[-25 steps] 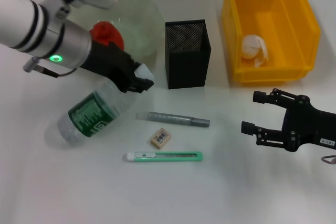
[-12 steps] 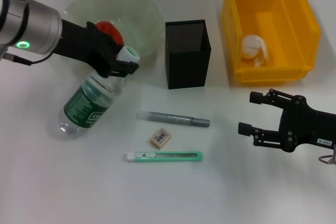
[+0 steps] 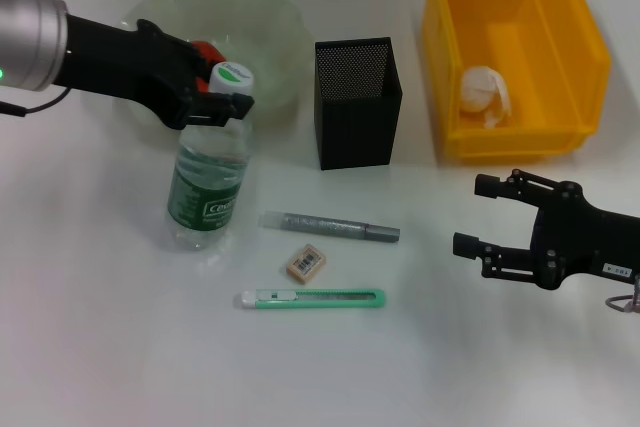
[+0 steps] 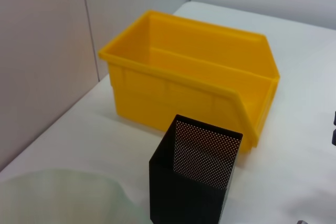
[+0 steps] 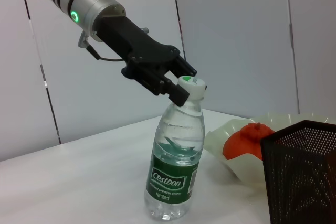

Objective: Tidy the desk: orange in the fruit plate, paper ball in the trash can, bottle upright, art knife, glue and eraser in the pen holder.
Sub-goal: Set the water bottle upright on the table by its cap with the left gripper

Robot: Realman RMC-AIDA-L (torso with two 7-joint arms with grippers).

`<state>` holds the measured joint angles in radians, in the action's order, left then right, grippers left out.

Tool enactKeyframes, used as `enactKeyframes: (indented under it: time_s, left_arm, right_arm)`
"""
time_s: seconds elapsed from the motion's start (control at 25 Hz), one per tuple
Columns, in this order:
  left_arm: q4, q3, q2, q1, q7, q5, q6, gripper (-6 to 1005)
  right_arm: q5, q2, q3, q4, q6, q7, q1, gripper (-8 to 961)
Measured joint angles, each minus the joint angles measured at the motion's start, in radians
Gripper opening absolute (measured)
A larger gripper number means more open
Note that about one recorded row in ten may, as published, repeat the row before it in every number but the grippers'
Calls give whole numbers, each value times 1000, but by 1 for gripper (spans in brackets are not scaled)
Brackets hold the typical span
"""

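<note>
While nearly upright, bottle (image 3: 208, 190) neck sits between left gripper (image 3: 222, 103) jaws.

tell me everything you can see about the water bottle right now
The water bottle is clear plastic with a green label reading Cestbon and a white cap bearing a green mark. It looks mostly full of water. It stands about upright on the white table, base down, just in front of the pale green fruit plate and to the left of the black mesh pen holder. The left gripper is closed on its neck just under the cap. Nothing else touches it.
</note>
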<state>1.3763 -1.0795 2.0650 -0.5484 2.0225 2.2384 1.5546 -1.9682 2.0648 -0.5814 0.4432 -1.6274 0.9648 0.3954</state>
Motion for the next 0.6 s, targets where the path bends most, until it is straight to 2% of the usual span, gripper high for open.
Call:
enactKeyframes:
  time_s: [0.36, 0.6]
  left_arm:
    - [5, 82, -1, 54, -62, -58, 17, 443]
    - [-2, 148, 0, 59, -90, -66, 48, 442]
  right_arm:
    - [3, 0, -2, 0, 0, 0, 2, 823]
    - [5, 0, -2, 1, 0, 6, 8, 823]
